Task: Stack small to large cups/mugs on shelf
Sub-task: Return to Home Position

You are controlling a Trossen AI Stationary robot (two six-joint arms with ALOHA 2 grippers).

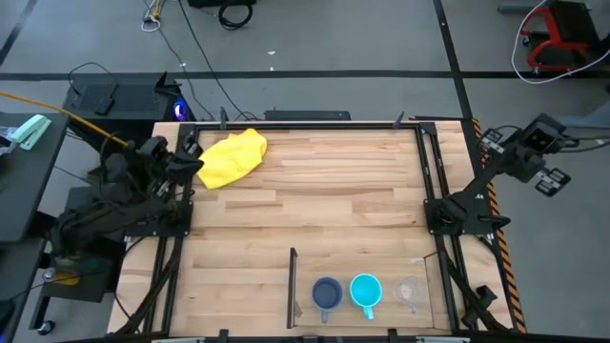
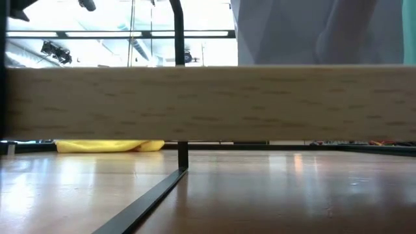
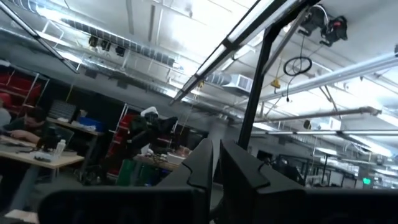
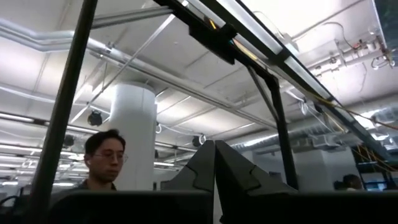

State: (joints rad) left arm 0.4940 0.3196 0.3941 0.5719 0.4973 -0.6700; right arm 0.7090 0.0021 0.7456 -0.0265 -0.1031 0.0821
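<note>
Three cups stand in a row on the shelf section [image 1: 381, 319] at the table's near edge. From left to right they are the grey-blue mug [image 1: 327, 294], the cyan mug [image 1: 366, 291] and the clear cup [image 1: 411, 292], each resting on its base and apart from the others. A thin black divider bar [image 1: 292, 284] edges the section on its left. My left gripper [image 1: 195, 162] is moving at the table's far left, next to the yellow cloth, shut and empty [image 3: 216, 165]. My right gripper [image 1: 434, 211] is moving at the right frame, shut and empty [image 4: 215, 163]. Both wrist views look up at the ceiling.
A yellow cloth [image 1: 232, 157] lies crumpled at the far left corner and shows in the low view [image 2: 110, 145]. A black metal frame [image 1: 434, 171] runs along the table's sides. In the low view a wooden plank [image 2: 208, 104] partly blocks the mugs. A person [image 4: 102, 165] shows beyond the table.
</note>
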